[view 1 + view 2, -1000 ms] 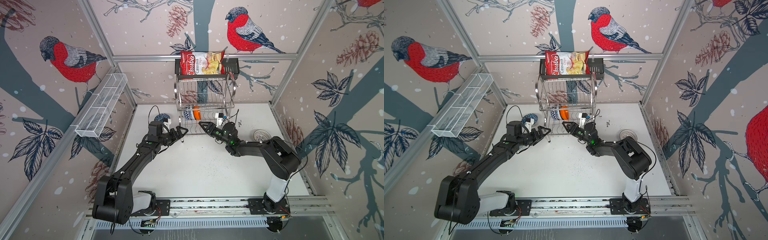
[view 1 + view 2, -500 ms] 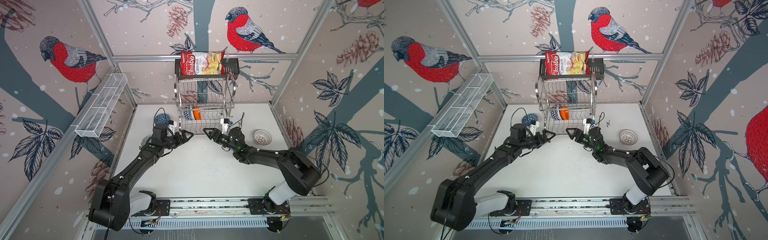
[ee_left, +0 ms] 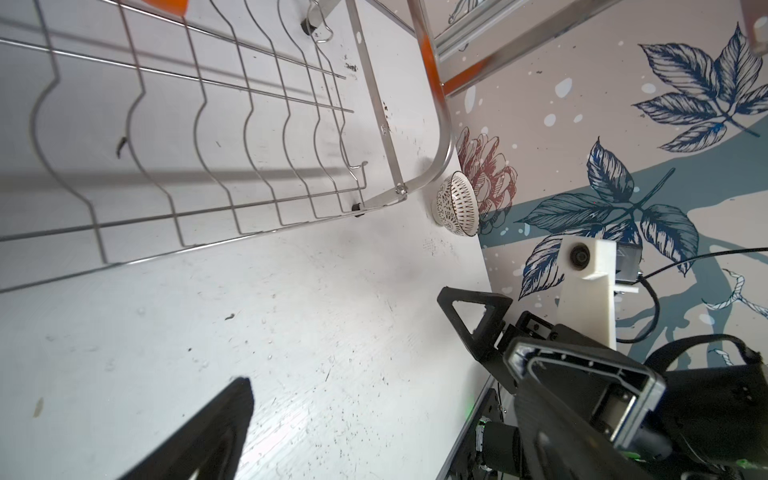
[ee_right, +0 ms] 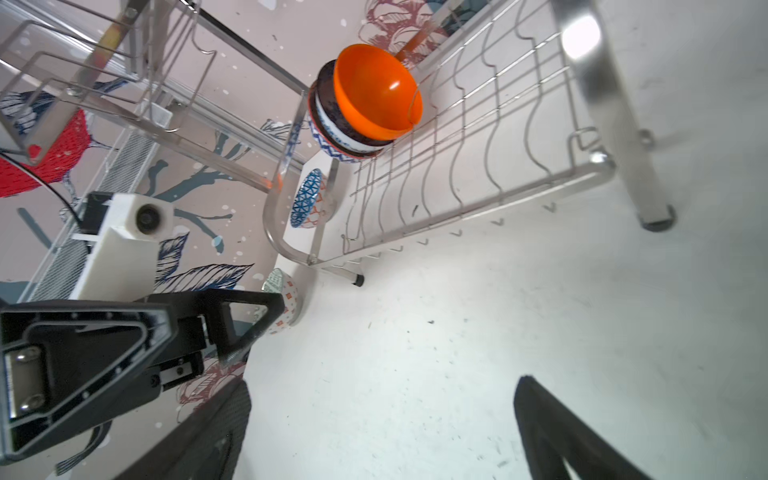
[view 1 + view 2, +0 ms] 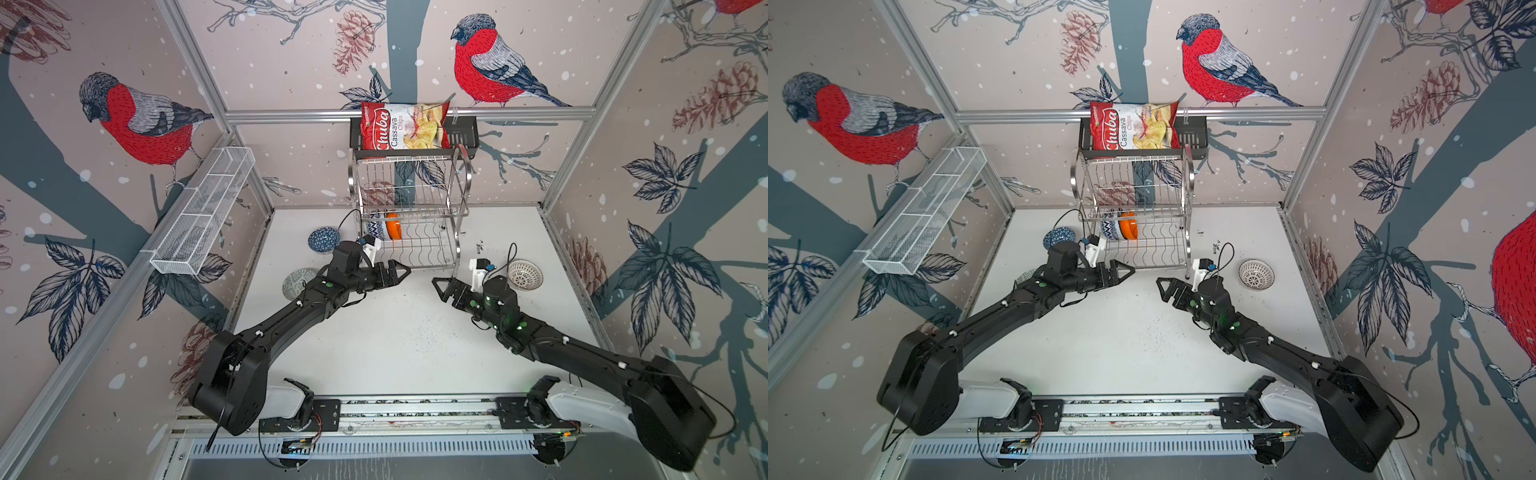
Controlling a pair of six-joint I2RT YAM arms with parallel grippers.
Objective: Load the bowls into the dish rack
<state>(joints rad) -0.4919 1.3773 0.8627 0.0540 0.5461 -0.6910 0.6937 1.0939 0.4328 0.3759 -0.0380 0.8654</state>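
Both claws are hanging released and empty above the counter (image 5: pixel 395 340), just near of the dish rack (image 5: pixel 419 249): the left claw (image 5: pixel 401 274) by its near-left corner, the right claw (image 5: pixel 440 289) off its near-right leg. An orange bowl (image 5: pixel 392 226) is standing on edge at the left end of the rack's lower tier, nested into patterned bowls (image 4: pixel 328 129) (how many, I cannot tell). A blue bowl (image 5: pixel 323 240) and a grey-green bowl (image 5: pixel 296 282) are sitting on the counter left of the rack, and a white patterned bowl (image 5: pixel 525 274) is sitting to its right.

A lab robot cell. Aluminium frame bars (image 5: pixel 291 115) hold bird-printed wall panels (image 5: pixel 137 120) around a white tabletop (image 5: pixel 407 340). Two robot arms (image 5: pixel 291 316) are mounted on a near rail (image 5: pixel 415 409).
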